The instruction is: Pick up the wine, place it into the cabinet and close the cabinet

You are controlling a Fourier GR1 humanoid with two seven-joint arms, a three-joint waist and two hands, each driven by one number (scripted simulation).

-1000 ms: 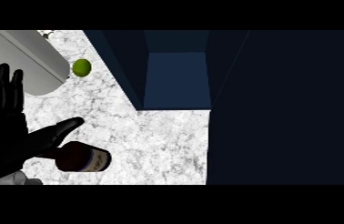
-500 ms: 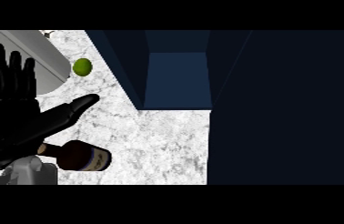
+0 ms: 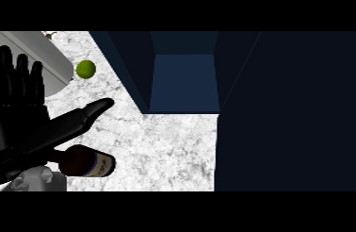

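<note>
The wine bottle is on the table at the lower left, near the open cabinet. The left hand partly covers it. The fingers are straight and spread and hold nothing.

Treat the bottle as heavy, rigid, smooth and breakable. Grasp the wide labelled body, not the neck. The bottle is foreshortened, so its long axis probably points up toward the viewer, though the direction is uncertain.

A kitchen: a white marbled counter, an open dark cabinet (navy inside), a lime.
</note>
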